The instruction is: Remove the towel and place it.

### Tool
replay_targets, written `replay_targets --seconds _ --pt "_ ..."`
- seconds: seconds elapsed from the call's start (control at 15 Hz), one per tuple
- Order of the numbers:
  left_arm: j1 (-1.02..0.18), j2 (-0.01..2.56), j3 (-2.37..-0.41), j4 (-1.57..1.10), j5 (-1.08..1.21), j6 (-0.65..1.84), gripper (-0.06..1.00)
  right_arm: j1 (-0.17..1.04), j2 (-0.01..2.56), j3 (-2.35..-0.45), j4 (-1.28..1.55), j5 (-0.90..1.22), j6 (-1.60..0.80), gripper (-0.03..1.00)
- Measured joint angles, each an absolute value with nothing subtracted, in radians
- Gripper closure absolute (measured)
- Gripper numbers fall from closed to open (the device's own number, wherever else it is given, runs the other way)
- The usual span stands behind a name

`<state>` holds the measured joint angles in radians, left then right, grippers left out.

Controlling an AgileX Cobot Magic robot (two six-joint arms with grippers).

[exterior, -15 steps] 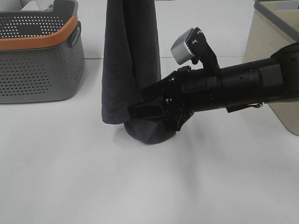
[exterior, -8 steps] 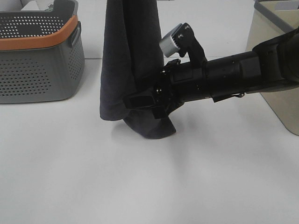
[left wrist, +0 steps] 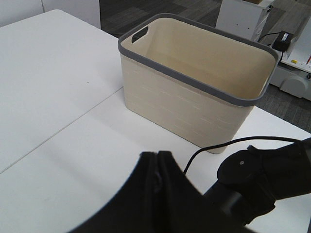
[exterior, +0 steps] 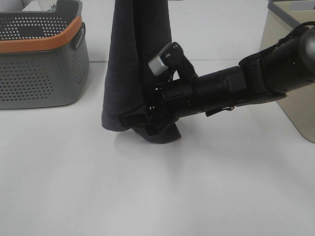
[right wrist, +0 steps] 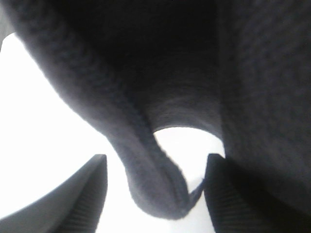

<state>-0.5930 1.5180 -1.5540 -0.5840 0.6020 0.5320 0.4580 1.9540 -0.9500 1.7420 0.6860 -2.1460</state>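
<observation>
The dark navy towel (exterior: 133, 59) hangs upright from above the exterior high view's top edge, its lower end hanging free just above the white table (exterior: 147, 196). In the left wrist view my left gripper's closed fingers show dark at the bottom centre of the picture. The towel hangs from there. My right gripper (exterior: 140, 123) reaches in from the right at the towel's lower end. It is open, with a fold of the towel (right wrist: 150, 184) between its fingers (right wrist: 90, 194), not pinched.
A grey perforated basket (exterior: 39, 64) with an orange rim stands at the back left. A beige basket with a grey rim (exterior: 290, 64) stands at the right edge, also in the left wrist view (left wrist: 194, 87). A cable (left wrist: 218, 145) trails from the right arm.
My right arm has moved left, bringing its open fingers around the towel's lower fold. The towel's bottom has shifted slightly left with it.
</observation>
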Motion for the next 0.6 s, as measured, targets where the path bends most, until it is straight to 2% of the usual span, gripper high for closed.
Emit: replay_targets --seconds 0.27,0.33,0.4,0.53,0.6 --pt "-0.593 1.518 -1.554 -0.552 0.602 0.532 0.94 0.48 1.954 -0.95 1.742 0.682 -2.144 0.51" --pt "-0.593 1.518 -1.554 -0.541 0.602 0.525 0.94 0.48 1.954 -0.95 1.742 0.682 -2.127 0.62" --pt "-0.593 1.518 -1.554 -0.526 0.602 0.516 0.94 0.48 1.949 -0.947 1.728 0.681 -2.1 0.79" --pt "-0.593 1.518 -1.554 -0.5 0.602 0.484 0.94 0.48 1.92 -0.919 1.676 0.65 -2.043 0.95" --pt "-0.593 1.518 -1.554 -0.461 0.602 0.446 0.94 0.48 1.888 -0.894 1.635 0.614 -2.005 0.95"
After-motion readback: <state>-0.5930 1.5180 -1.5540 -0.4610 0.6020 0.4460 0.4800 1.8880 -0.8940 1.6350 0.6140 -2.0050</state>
